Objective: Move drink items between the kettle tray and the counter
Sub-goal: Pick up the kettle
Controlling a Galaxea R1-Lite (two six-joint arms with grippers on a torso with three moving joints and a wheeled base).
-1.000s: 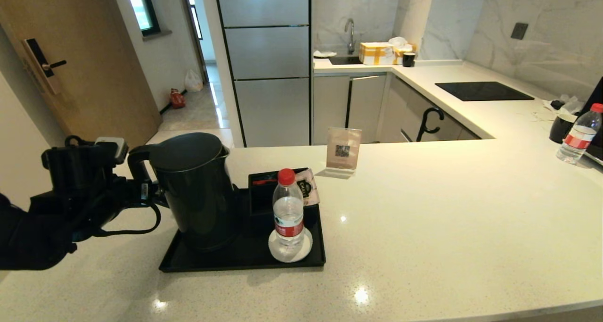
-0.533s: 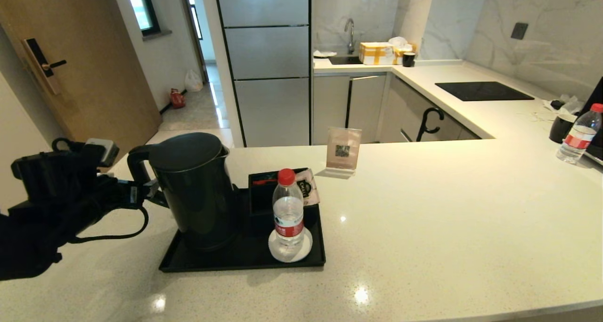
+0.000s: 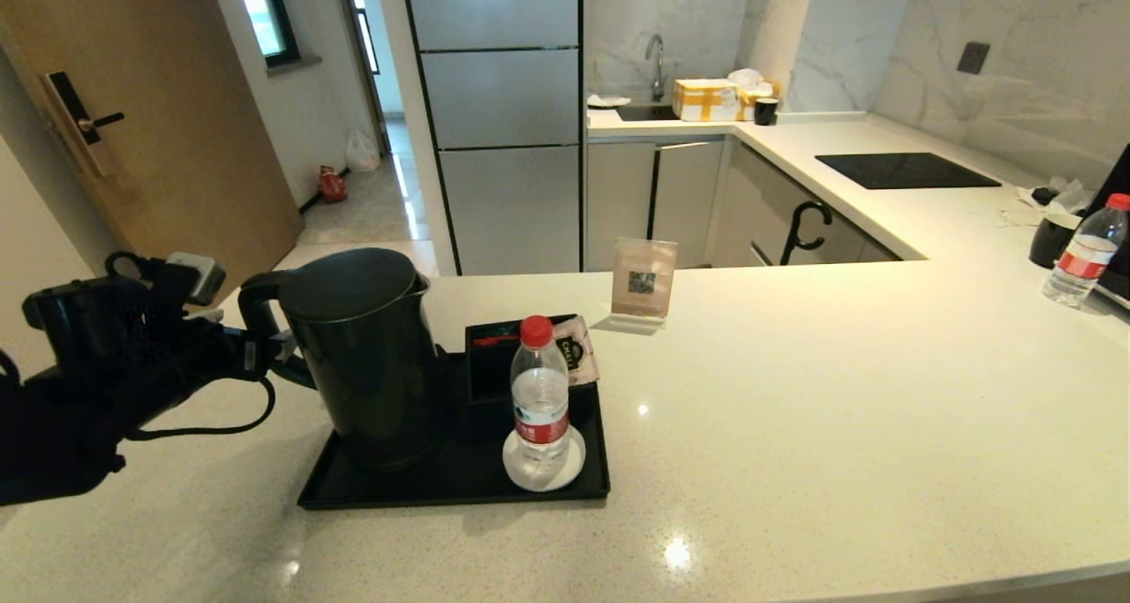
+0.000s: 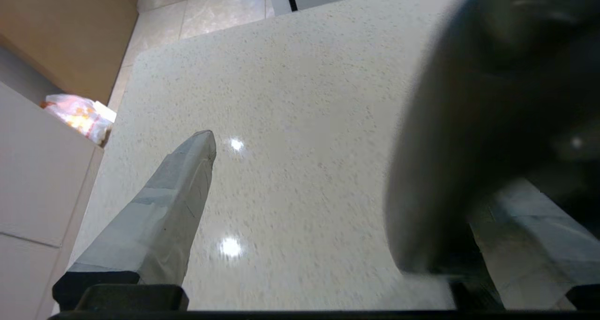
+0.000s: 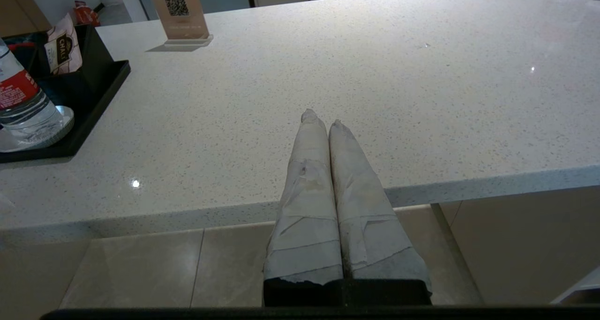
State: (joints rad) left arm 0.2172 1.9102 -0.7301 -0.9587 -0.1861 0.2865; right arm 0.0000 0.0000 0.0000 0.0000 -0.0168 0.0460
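Beside left claw [image 3: 265,356], spread wide: kettle [image 3: 366,356] handle at fingertips, kettle on tray [image 3: 459,488].

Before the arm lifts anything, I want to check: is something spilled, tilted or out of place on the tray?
Nothing stands out. The kettle and the water bottle stand upright on the tray; the left gripper is open at the kettle's handle.
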